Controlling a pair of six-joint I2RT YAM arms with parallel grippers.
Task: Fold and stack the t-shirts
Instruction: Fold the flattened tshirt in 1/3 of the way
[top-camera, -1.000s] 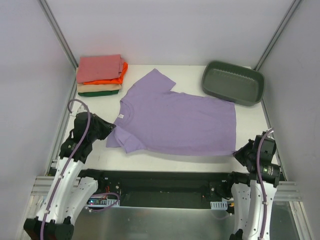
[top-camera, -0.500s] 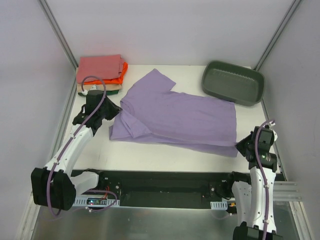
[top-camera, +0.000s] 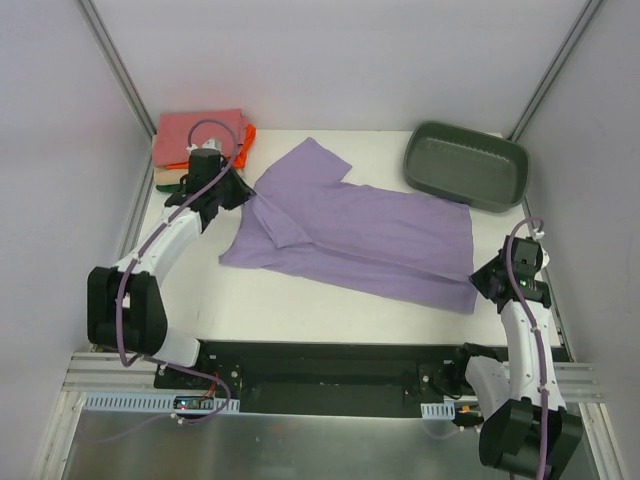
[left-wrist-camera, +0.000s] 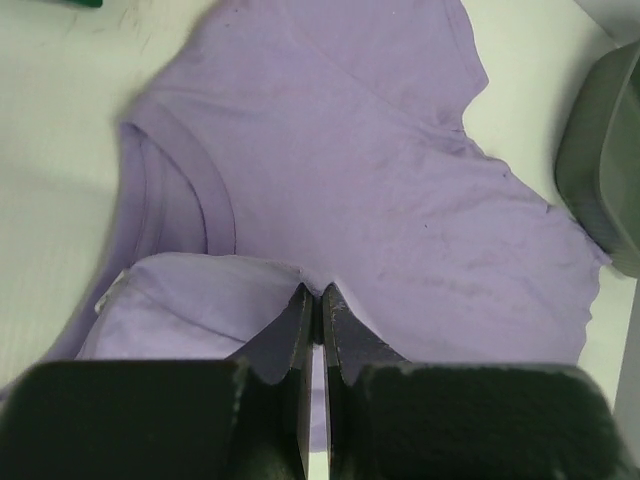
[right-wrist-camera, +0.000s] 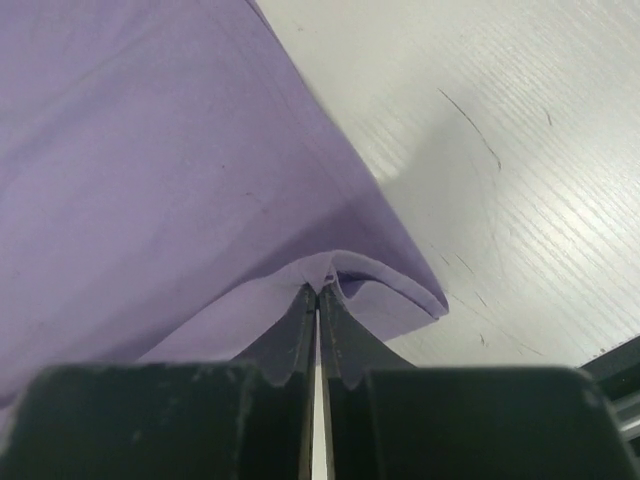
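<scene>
White tabletop (top-camera: 300, 300), grey walls all round, and the lavender t-shirt (top-camera: 380, 235) is spread across the middle, neck toward my left and hem toward my right. My left gripper (left-wrist-camera: 314, 295) is closed tight on the near sleeve, which lies doubled over onto the chest. My right gripper (right-wrist-camera: 318, 290) is pinched down on the near hem corner, with cloth bunched right at the fingertips.

Worries from here: both grabs are out at the very tips, so a quick pull could let the fabric slide out. I honestly can't tell if the right one has 1 layer or 2.

The fold line also looks slanted, with the left end further in than the right, so it may land crooked.

Last one: the left arm is just beside the stack of folded shirts (top-camera: 200, 135), so a careless sweep could knock the pile. The tub (top-camera: 465, 165) sits right against the shirt at the back right.
</scene>
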